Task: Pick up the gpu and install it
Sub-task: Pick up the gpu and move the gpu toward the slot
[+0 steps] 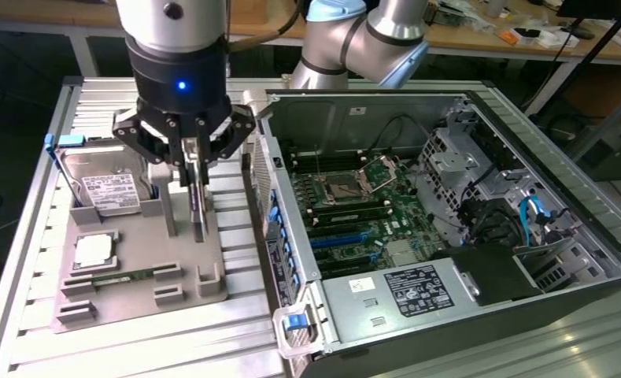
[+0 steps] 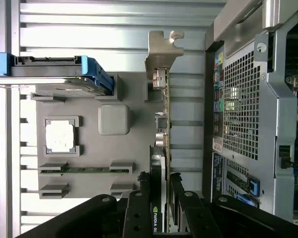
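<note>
The gpu (image 1: 197, 214) hangs on its edge from my gripper above the grey fixture tray (image 1: 142, 309), at the exterior view's left beside the open computer case (image 1: 520, 307). In the wrist view the gpu (image 2: 162, 124) appears edge-on, its silver end bracket (image 2: 161, 52) at the far end and its black shroud near the fingers. My gripper (image 1: 191, 177) reaches down over the card's top. One black finger (image 2: 143, 191) sits on each side of the card, pressed against it, so the gripper (image 2: 160, 192) is shut on the gpu. The card's lower edge is clear of the tray.
The tray holds a silver hard drive (image 1: 105, 185) with a blue clip, a CPU (image 1: 93, 250) and a narrow memory stick (image 1: 121, 277). The case lies open with its motherboard (image 1: 357, 205) and blue slots (image 1: 341, 240) showing. The case's rear wall (image 2: 243, 99) stands close beside the card.
</note>
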{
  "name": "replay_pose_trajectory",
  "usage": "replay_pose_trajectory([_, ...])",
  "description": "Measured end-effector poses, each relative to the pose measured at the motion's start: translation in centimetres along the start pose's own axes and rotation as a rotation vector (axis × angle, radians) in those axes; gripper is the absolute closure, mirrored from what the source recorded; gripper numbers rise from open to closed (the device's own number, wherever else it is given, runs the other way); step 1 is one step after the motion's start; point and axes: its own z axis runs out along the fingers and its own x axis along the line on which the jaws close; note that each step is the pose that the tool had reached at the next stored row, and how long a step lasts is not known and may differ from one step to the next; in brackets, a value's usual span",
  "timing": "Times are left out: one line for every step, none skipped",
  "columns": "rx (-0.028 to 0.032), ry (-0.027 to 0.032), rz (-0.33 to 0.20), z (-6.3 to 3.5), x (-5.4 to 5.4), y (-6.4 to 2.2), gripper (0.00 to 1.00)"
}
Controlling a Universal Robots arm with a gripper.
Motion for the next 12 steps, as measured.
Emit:
replay_pose_trajectory([0.0002, 0.0001, 0.000, -0.48, 0.0, 0.02, 0.73])
replay_pose_trajectory([0.0002, -0.0001, 0.000, -0.90, 0.0, 0.03, 0.73])
replay_pose_trajectory([0.0005, 0.0001, 0.000, -1.35, 0.0, 0.05, 0.73])
replay_pose_trajectory([0.0005, 0.0000, 0.000, -1.81, 0.0, 0.06, 0.73])
replay_pose_trajectory([0.0006, 0.0000, 0.000, -2.27, 0.0, 0.08, 0.73])
replay_pose_trajectory([0.0007, 0.0000, 0.000, -2.72, 0.0, 0.10, 0.73])
replay_pose_trajectory([0.0007, -0.0001, 0.000, -3.21, 0.0, 0.12, 0.73])
replay_pose_trajectory([0.0009, 0.0000, 0.000, -3.64, -0.1, 0.13, 0.73])
replay_pose_trajectory([0.0009, 0.0000, 0.000, -4.08, -0.1, 0.15, 0.73])
replay_pose_trajectory([0.0011, 0.0000, 0.000, -4.55, -0.1, 0.16, 0.73])
replay_pose_trajectory([0.0014, 0.0001, 0.000, -4.98, -0.1, 0.18, 0.73])
replay_pose_trajectory([0.0016, -0.0001, 0.000, -5.55, -0.1, 0.20, 0.73])
